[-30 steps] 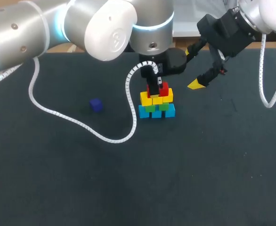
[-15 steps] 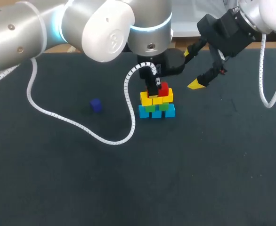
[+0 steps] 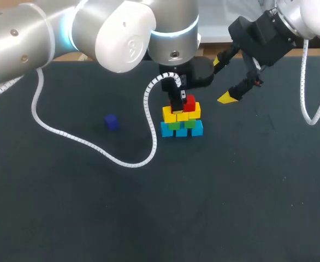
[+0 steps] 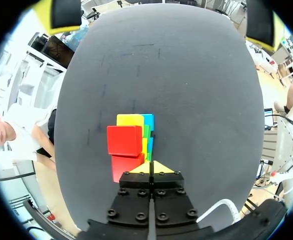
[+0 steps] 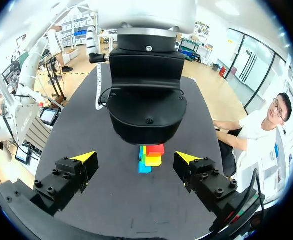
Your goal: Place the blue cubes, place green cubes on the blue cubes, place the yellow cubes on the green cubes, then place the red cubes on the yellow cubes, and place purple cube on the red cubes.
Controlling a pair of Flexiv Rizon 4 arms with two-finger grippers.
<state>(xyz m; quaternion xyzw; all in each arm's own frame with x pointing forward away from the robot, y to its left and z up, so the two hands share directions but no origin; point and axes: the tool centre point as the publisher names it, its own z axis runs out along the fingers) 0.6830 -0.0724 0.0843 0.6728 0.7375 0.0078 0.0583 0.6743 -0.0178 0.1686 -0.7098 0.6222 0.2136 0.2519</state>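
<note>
Little has shifted: the left arm (image 3: 122, 33) has drawn its white joint slightly toward its own side, while its gripper remains low over the stack (image 3: 182, 117) and the right arm (image 3: 264, 35) keeps its place. Nearest in the head view lies bare table (image 3: 214, 207); beyond it a white coiled cable (image 3: 94, 143) trails from the left arm and loops across the surface; just past the loop sits the purple cube (image 3: 111, 121), alone and well apart from the stack, left there, I judge, because it is the last piece to go on. Next comes the stack itself: blue cubes (image 3: 182, 130) on the table; green cubes (image 3: 181, 124) on them; yellow cubes (image 3: 176, 114) above; red cubes (image 3: 189, 102) on top. The left gripper (image 4: 151, 169) stands right at that top layer; its yellow tips are pressed together with nothing between them, and the left wrist view shows two red cubes just beside them; closed fingers make a narrow, blunt tool, so this looks like nudging a red cube square rather than carrying one; whether the tips touch it I cannot tell. Farthest back, the right gripper (image 5: 135, 159) hangs above the table beside the stack, fingers spread wide and empty, probably held clear so that the left arm has room.
</note>
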